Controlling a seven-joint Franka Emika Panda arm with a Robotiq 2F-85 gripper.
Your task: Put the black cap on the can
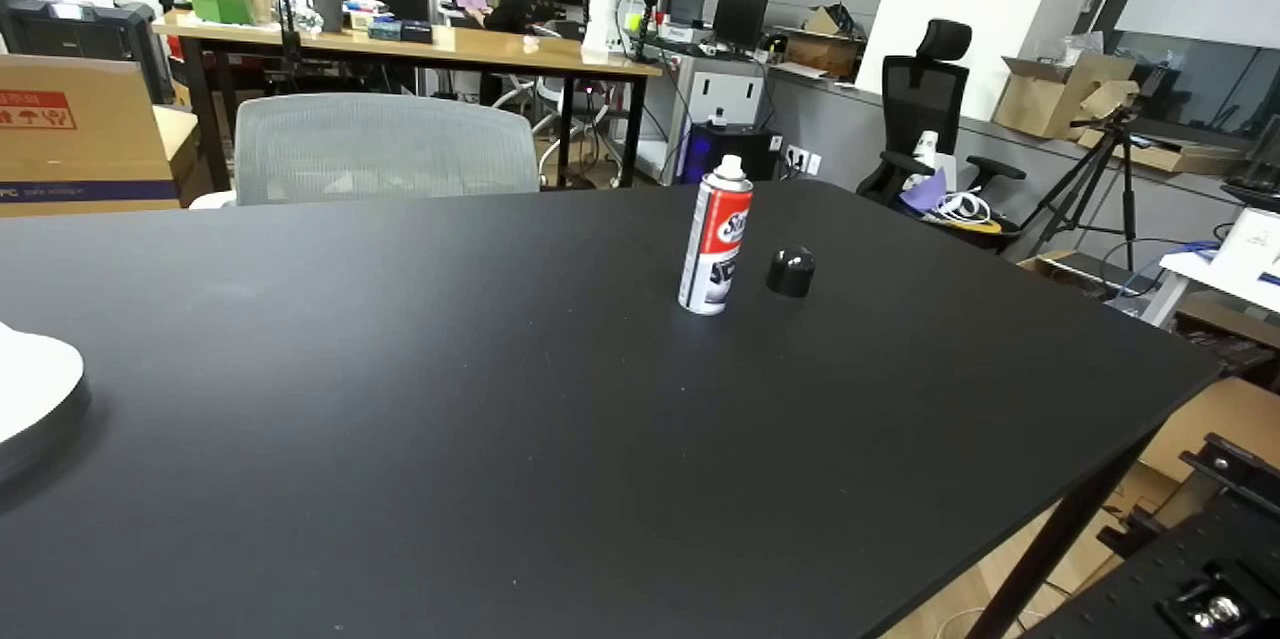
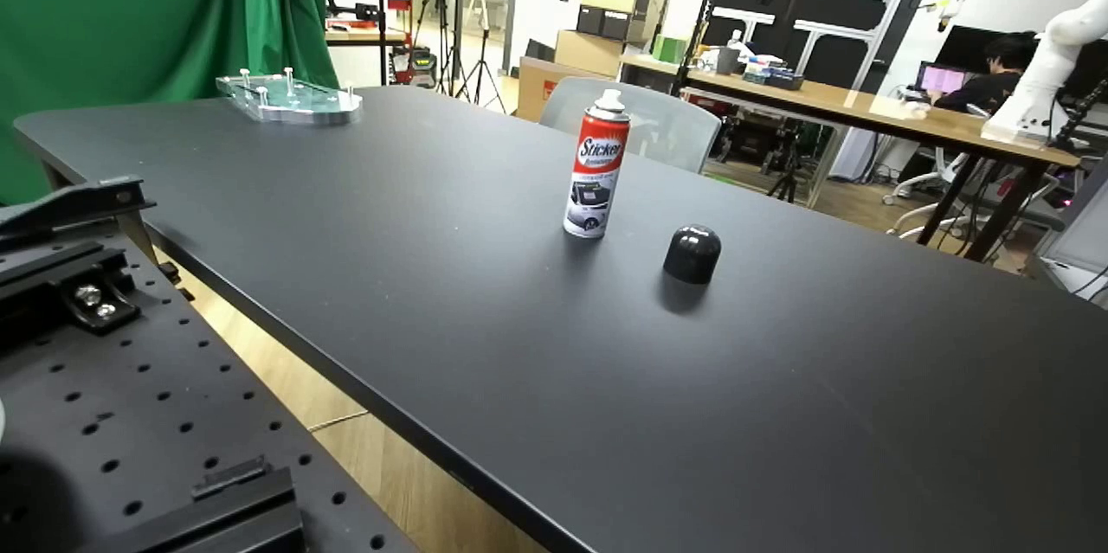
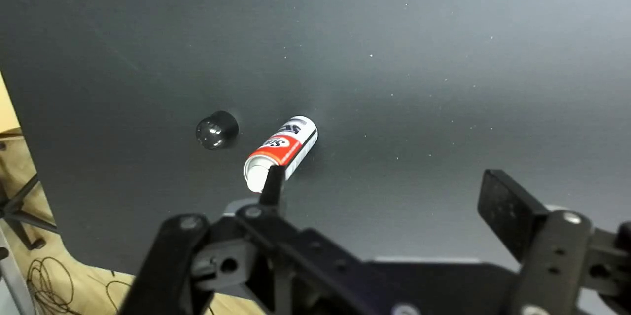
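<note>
The can (image 1: pixel 716 239) stands upright on the black table, with a red and white label and a white nozzle on top. It shows in both exterior views (image 2: pixel 595 172) and in the wrist view (image 3: pixel 286 145). The black cap (image 1: pixel 791 272) is a small glossy dome. It rests on the table beside the can, apart from it, dome upward, and also shows in an exterior view (image 2: pixel 692 253) and in the wrist view (image 3: pixel 217 130). My gripper (image 3: pixel 384 187) is open and empty above the table. In the wrist view one finger overlaps the can's top edge. The gripper is out of both exterior views.
A clear plate with white posts (image 2: pixel 290 99) lies at the table's far end. A white rounded object (image 1: pixel 35 379) shows at the left edge of an exterior view. A grey mesh chair (image 1: pixel 385 149) stands against the table's edge. The table's corner (image 3: pixel 64 251) shows in the wrist view.
</note>
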